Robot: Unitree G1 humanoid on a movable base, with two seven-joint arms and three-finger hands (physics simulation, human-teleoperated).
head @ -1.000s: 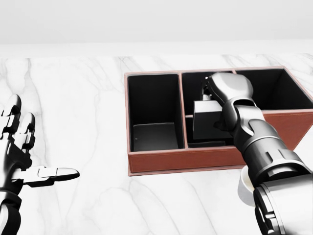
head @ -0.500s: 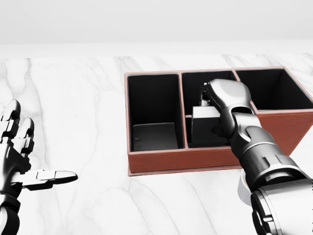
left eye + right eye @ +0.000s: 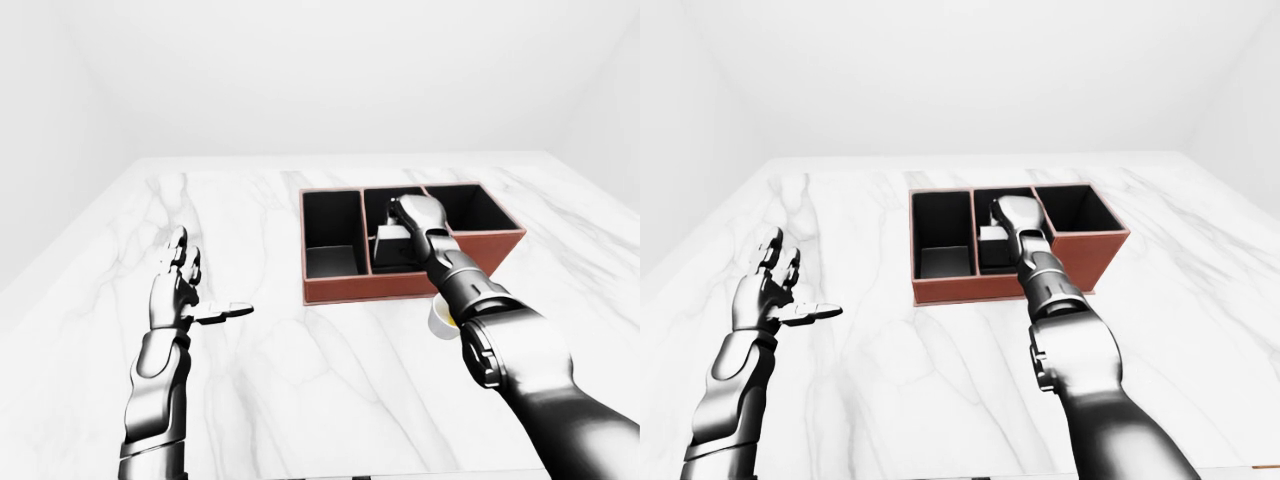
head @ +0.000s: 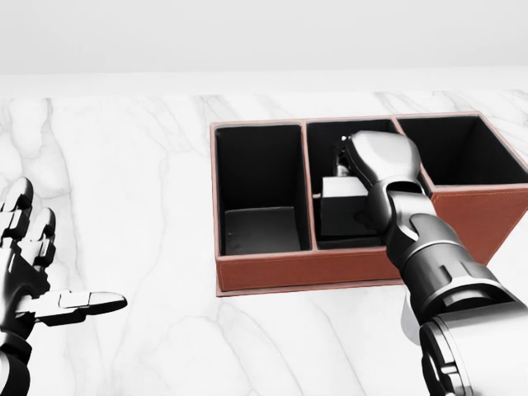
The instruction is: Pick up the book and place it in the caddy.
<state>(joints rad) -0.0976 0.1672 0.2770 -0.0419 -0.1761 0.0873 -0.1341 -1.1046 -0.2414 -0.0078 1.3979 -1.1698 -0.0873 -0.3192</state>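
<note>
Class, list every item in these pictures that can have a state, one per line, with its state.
book: inside the caddy's middle compartment, right hand on it
caddy: upright on the marble, left compartment holding nothing
right hand: reaching into the caddy; grip hidden
left hand: open, fingers spread, holding nothing

Head view nearest; both eye views share the caddy.

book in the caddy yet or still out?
In: the book sits low in the caddy's middle compartment, under the right hand. Whether the fingers grip it: cannot tell.
</note>
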